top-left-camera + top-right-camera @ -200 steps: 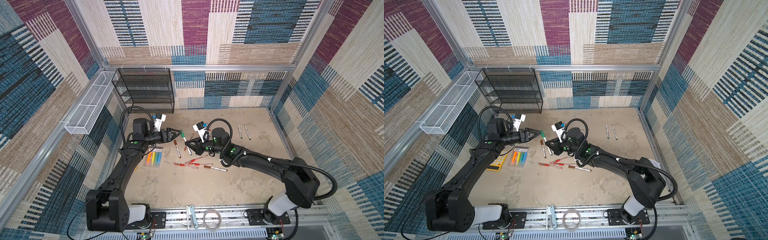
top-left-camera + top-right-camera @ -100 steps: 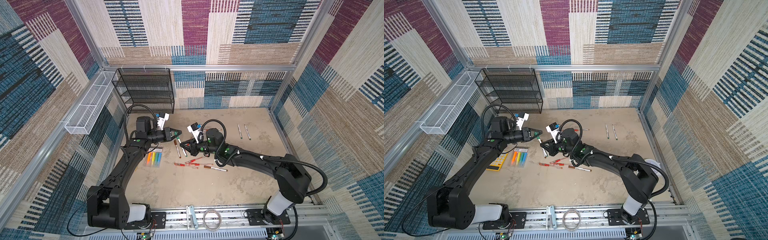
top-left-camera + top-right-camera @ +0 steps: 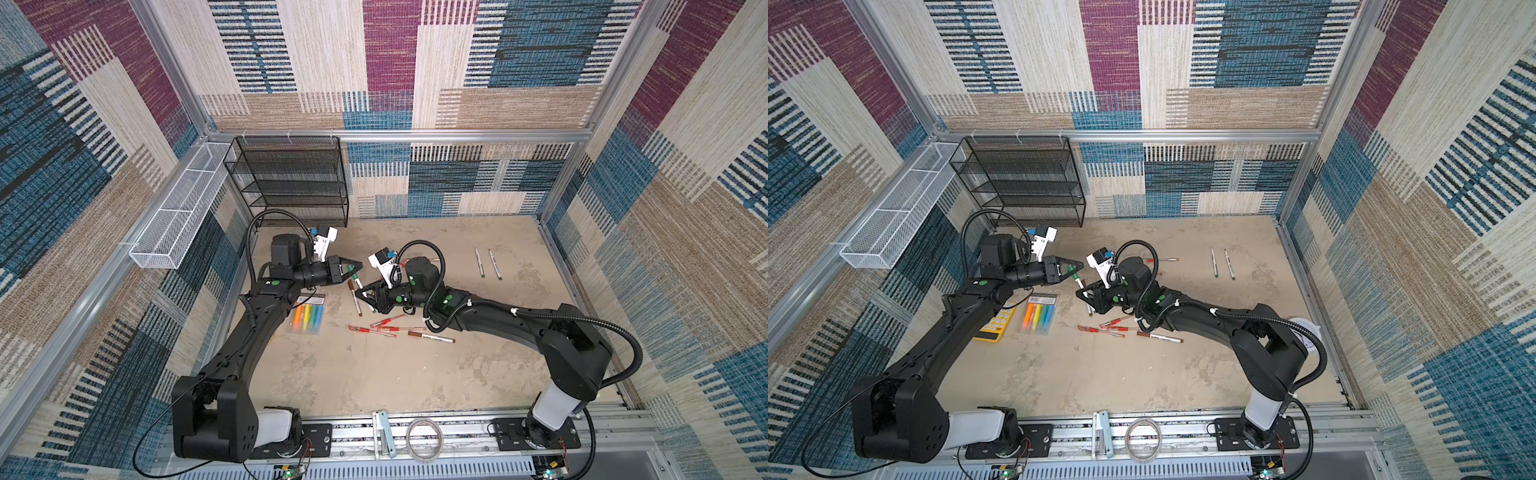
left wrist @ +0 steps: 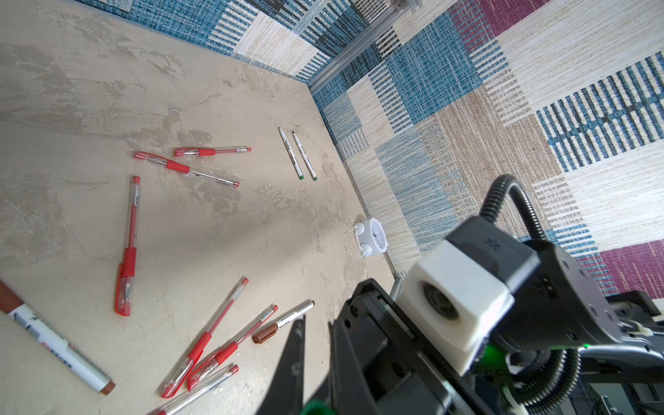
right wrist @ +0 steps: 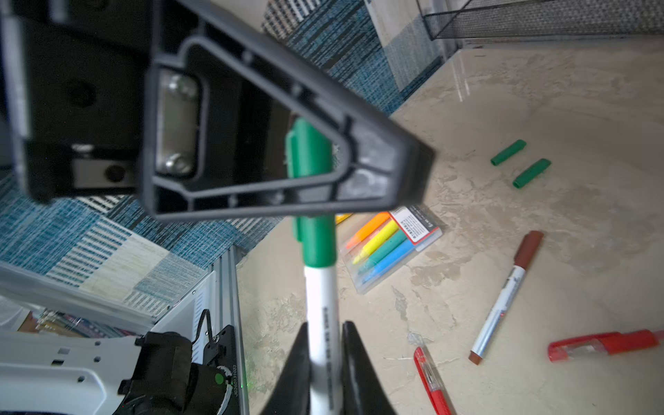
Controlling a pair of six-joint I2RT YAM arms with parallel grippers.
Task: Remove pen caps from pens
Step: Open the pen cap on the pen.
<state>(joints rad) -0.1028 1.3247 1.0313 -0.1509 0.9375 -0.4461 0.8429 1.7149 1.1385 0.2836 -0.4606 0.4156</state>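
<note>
On the beige counter (image 3: pixel 374 374), in front of the black mesh rack (image 3: pixel 291 178) and beside the highlighter pack (image 3: pixel 309 318), the 2 arms meet tip to tip. The right fingers (image 5: pixel 354 363) are narrowed onto the white barrel of a green-capped pen (image 5: pixel 319 305), and the left fingers (image 5: pixel 377 169) are clamped on its green cap (image 5: pixel 314 237), which sits on the barrel's end. 2 loose green caps (image 5: pixel 508 152) lie side by side on the counter.

Beige table (image 3: pixel 374 374), scattered pens (image 3: pixel 431 338), highlighter pack (image 3: pixel 309 319)
</note>
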